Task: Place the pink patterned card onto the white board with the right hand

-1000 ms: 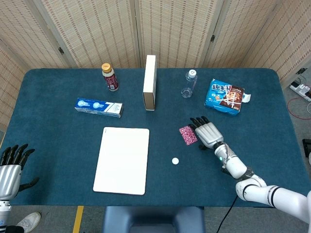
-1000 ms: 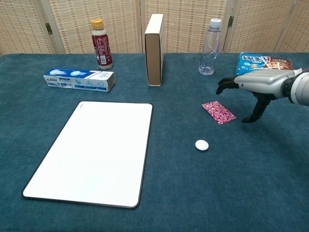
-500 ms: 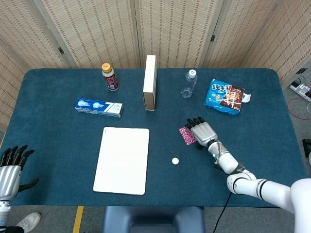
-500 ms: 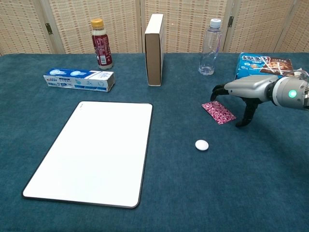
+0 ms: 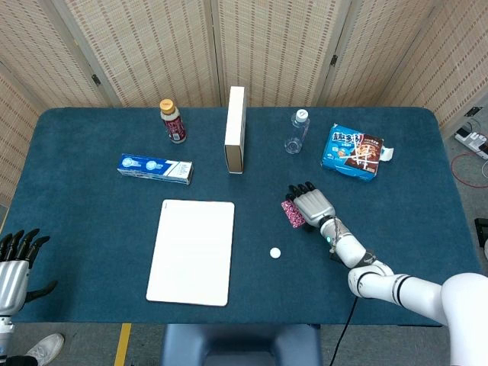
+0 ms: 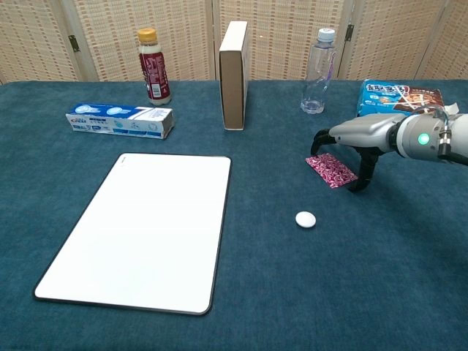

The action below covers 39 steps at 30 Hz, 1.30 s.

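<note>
The pink patterned card lies flat on the blue table, right of centre. My right hand hovers over the card's right part, fingers arched down around it and apart, nothing lifted. The thumb reaches the cloth just right of the card. The white board lies flat to the left, bare. My left hand hangs off the table's left front corner, fingers spread, holding nothing.
A small white disc lies in front of the card. At the back stand an orange-capped bottle, an upright box and a clear bottle. A toothpaste box and a blue snack pack lie there too.
My right hand moved left and lowered until its fingers arch over the pink card. The card has stayed where it was. The left hand dropped slightly.
</note>
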{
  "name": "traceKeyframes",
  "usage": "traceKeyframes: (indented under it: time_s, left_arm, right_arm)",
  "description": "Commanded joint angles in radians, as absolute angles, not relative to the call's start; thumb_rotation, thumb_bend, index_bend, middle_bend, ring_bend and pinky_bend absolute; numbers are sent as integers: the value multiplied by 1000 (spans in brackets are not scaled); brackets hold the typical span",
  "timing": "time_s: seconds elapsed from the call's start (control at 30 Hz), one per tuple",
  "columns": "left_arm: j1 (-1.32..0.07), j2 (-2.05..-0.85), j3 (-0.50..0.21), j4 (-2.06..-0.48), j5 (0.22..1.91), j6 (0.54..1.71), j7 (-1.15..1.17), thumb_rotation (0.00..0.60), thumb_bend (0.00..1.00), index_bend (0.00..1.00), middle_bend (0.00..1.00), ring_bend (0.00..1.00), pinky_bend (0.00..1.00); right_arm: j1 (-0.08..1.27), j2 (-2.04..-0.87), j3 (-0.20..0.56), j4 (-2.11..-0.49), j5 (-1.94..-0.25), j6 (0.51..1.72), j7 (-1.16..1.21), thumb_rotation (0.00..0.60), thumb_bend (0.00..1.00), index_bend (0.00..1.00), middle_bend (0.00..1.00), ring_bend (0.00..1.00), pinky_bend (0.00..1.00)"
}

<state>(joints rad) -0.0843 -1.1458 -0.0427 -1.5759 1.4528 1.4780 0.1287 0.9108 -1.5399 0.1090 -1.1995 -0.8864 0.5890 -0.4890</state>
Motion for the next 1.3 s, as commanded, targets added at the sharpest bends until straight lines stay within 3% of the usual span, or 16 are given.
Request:
traceKeyframes:
  time_s: [0.03, 0.23, 0.53, 0.83, 1.1, 1.3]
  left_arm:
    - [-84, -1147, -43, -1574, 1454, 1480, 125, 600, 184, 213, 122, 64, 0]
    - [-84, -1148, -43, -1566, 1455, 1478, 119, 600, 184, 213, 122, 64, 0]
    - [-84, -1151, -42, -1565, 1463, 1481, 117, 600, 184, 213, 122, 64, 0]
    - [-83, -1149, -41, -1569, 1466, 1484, 121, 600, 184, 213, 122, 64, 0]
    - [-80, -1145, -42, -1576, 1467, 1489, 122, 600, 184, 213, 122, 64, 0]
    - [-77, -1138, -41, -1585, 1472, 1496, 126, 600, 184, 212, 122, 64, 0]
  right_arm:
    - [920, -1545, 103, -1196, -876, 590, -489, 600, 266, 157, 44, 32, 0]
    - [925, -1538, 89, -1208, -866, 612, -489, 600, 265, 264, 53, 17, 0]
    - [918, -1525, 75, -1231, -874, 651, -479, 600, 265, 306, 68, 0, 0]
    - [911, -1507, 72, -1260, -896, 684, -463, 600, 265, 316, 72, 0, 0]
    - [905, -1448, 77, -1412, -1006, 764, -465, 600, 265, 316, 72, 0, 0]
    - [932, -1468, 76, -1482, -1070, 771, -498, 600, 266, 316, 72, 0, 0]
